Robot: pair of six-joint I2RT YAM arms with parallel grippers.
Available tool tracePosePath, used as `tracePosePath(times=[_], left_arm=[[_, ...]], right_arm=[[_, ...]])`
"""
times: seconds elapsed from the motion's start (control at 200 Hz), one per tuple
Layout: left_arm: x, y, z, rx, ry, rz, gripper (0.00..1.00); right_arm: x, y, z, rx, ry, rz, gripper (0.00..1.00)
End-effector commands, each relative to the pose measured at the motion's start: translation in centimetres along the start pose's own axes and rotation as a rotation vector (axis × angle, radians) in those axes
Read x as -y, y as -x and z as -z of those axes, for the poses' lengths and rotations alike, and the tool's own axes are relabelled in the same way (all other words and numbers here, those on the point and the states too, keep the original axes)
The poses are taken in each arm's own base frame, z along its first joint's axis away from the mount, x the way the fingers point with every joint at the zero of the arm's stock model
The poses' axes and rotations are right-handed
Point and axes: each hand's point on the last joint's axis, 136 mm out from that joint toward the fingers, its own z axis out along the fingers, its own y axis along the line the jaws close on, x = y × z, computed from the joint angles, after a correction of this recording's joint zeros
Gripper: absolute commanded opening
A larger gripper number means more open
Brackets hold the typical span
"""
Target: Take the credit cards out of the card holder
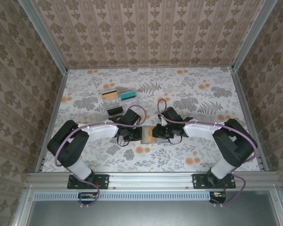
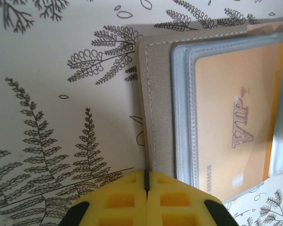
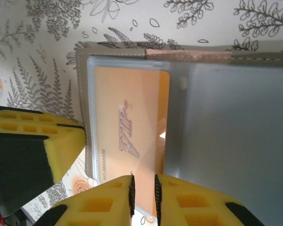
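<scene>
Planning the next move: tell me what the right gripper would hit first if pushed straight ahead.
Likely the orange VIP card in the card holder; the right gripper fingertips sit at its edge already, though depth is unclear.

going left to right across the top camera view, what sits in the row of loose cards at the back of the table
orange card → teal card. A black card lies nearer, below the orange one.

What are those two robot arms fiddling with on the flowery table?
They are working on an open card holder lying between them. The left gripper has its jaws shut on the holder's edge, pinning it. The right gripper has its jaws nearly closed at an orange VIP card still in its clear sleeve. Three other cards lie farther back on the table.
</scene>
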Motion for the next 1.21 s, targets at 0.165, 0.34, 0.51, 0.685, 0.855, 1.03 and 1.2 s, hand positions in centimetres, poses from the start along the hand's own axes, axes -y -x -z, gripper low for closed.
tracePosePath(times=[0.165,0.34,0.51,0.685,0.855,1.03,1.2], left_arm=[[0.1,-0.3,-0.4,-0.028,0.012,-0.009,0.0],[0.2,-0.4,-0.4,-0.033,0.011,-0.011,0.0],[0.3,-0.4,-0.6,-0.038,0.007,-0.016,0.0],[0.6,-0.4,-0.7,-0.043,-0.001,-0.023,0.0],[0.7,-0.5,-0.8,-0.047,0.001,-0.025,0.0],[0.7,-0.5,-0.7,-0.048,0.004,-0.024,0.0],[0.5,-0.6,-0.7,-0.051,0.012,-0.026,0.0]], right_arm=[[0.4,0.2,-0.5,-0.005,-0.025,-0.019,0.22],[0.9,0.3,-0.7,-0.009,-0.022,-0.037,0.22],[0.5,0.2,-0.9,-0.019,0.016,-0.046,0.21],[0.2,0.2,-0.9,-0.019,0.035,-0.043,0.18],[-0.1,0.1,-0.9,-0.023,0.053,-0.044,0.14],[0.2,0.0,-0.8,-0.023,0.04,-0.047,0.0],[1.0,0.1,-0.2,-0.006,0.028,-0.061,0.0]])
